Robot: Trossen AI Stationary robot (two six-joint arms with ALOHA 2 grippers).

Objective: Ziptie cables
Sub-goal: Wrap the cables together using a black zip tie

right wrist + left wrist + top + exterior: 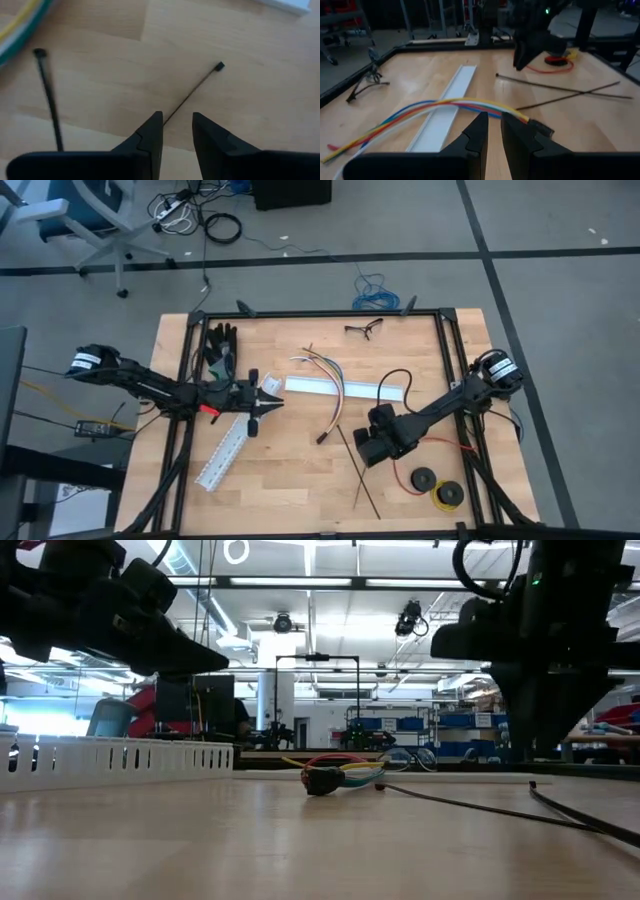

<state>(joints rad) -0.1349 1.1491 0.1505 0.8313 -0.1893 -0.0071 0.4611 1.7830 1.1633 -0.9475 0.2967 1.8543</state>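
The cables (335, 385) lie loose on the table's middle, a bundle of coloured wires (445, 107) ending in a small dark plug (322, 438) toward the near side. Two thin black zip ties (362, 475) lie crossed on the wood to the right of the plug. My left gripper (272, 402) hovers level just left of the bundle, its fingers (494, 125) a narrow gap apart with nothing between them. My right gripper (362, 448) points steeply down over one zip tie (192, 92), open (177, 120), with the tie's strap running beneath the gap. The other tie (49, 95) lies beside it.
One plain white strip lies under the cables, a white slotted channel at the near left. A black glove (220, 345) lies at the far left. A red wire with black spools (425, 478) sits at the near right. Black frame rails (320, 313) edge the table.
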